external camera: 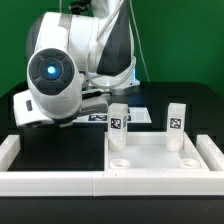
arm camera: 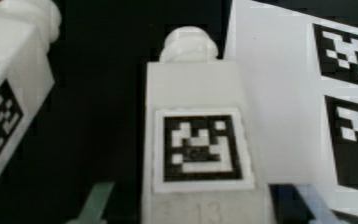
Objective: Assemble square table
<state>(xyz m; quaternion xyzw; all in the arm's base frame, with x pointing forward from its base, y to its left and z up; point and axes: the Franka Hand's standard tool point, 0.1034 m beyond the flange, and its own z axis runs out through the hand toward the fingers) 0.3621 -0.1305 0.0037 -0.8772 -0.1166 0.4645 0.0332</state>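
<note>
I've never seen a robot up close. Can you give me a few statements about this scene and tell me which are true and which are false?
1. Two upright legs stand by the far edge of the square panel. True.
2. The square panel is lifted in the air. False: it lies flat on the table.
3. The leg between the fingers of the gripper carries a black-and-white tag. True.
4. The marker board is blank. False: it bears black-and-white tags.

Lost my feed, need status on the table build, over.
Hand closed on a leg. Panel flat, near sockets empty. Second leg and marker board close alongside.
</note>
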